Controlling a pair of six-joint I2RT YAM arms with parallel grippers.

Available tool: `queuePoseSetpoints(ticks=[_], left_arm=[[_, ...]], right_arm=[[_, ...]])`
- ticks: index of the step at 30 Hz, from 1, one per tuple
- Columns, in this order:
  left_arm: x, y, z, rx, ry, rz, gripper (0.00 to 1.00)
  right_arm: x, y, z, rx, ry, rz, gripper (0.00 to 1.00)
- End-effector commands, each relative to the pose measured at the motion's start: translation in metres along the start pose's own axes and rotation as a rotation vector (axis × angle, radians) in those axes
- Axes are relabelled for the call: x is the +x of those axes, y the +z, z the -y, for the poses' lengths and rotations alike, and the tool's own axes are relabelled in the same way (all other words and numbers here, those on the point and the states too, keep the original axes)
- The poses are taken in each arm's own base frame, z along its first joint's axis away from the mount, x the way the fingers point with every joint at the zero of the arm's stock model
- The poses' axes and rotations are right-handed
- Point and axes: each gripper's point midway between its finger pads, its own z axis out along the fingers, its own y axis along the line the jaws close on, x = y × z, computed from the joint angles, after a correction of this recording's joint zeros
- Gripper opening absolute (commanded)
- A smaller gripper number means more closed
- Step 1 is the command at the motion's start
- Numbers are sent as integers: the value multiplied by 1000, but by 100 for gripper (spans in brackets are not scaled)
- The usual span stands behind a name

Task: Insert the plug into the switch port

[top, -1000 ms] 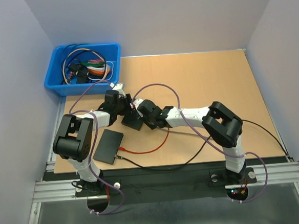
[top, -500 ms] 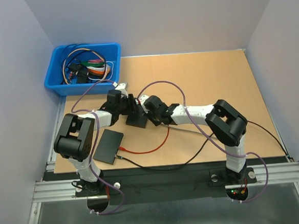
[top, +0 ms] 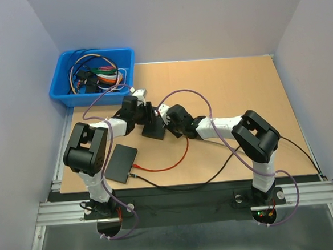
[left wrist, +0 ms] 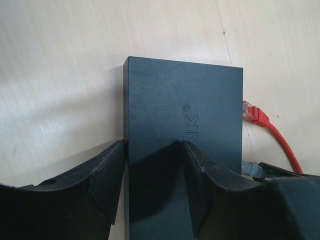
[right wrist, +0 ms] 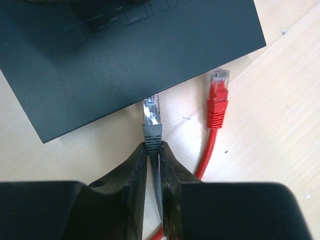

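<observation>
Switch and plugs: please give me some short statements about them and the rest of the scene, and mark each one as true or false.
1. The right claw is shut on the rear end of the grey plug. True.
2. The red plug sits in a port of the switch. False: it lies on the table, apart from the switch.
3. The grey plug's tip points at the edge of the switch. True.
4. The blue bin is empty. False: it holds tangled cables.
5. The left claw is far away from the switch. False: in the left wrist view, the switch shows right between its fingers.
</observation>
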Motion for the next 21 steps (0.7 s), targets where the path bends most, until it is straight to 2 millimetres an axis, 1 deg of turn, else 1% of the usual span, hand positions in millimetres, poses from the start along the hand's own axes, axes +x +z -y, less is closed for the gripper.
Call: queuePoseSetpoints(ticks=[1, 2, 5, 9, 11, 12, 13, 15, 16, 18, 19, 20, 21], left_arm=[[12, 5, 17, 69, 64, -81, 57], [11, 6, 16, 70, 68, -83, 57], [11, 11, 20, 97, 88, -98, 56], [9, 12, 23, 119, 112, -103, 56], [8, 14, 24, 126, 131, -107, 56], [7, 16, 25, 129, 150, -115, 56], [7, 17, 26, 131, 158, -119, 56], [8, 21, 29, 142, 167, -130, 56], [10, 22, 33, 151, 182, -136, 56], [16, 24, 36, 156, 199, -156, 56], [16, 26, 36, 148, 206, -166, 56], [20, 28, 39, 149, 214, -178, 56], [20, 29, 41, 152, 220, -179, 56]], right_arm=[[-64, -7, 18, 19, -1, 229, 0], [-64, -6, 22, 22, 6, 231, 0], [-65, -4, 26, 20, 6, 244, 0], [-67, -2, 33, 32, -24, 269, 1], [-71, -2, 36, 34, -29, 295, 0], [-73, -1, 42, 44, -30, 315, 0], [-74, 0, 42, 37, -34, 324, 0], [-76, 3, 45, 36, -41, 337, 0], [-80, 4, 46, 32, -42, 348, 1], [-82, 8, 47, 31, -44, 353, 0], [-80, 13, 46, 30, -47, 350, 1], [-86, 14, 49, 36, -49, 360, 0], [-88, 15, 49, 37, -45, 364, 0]])
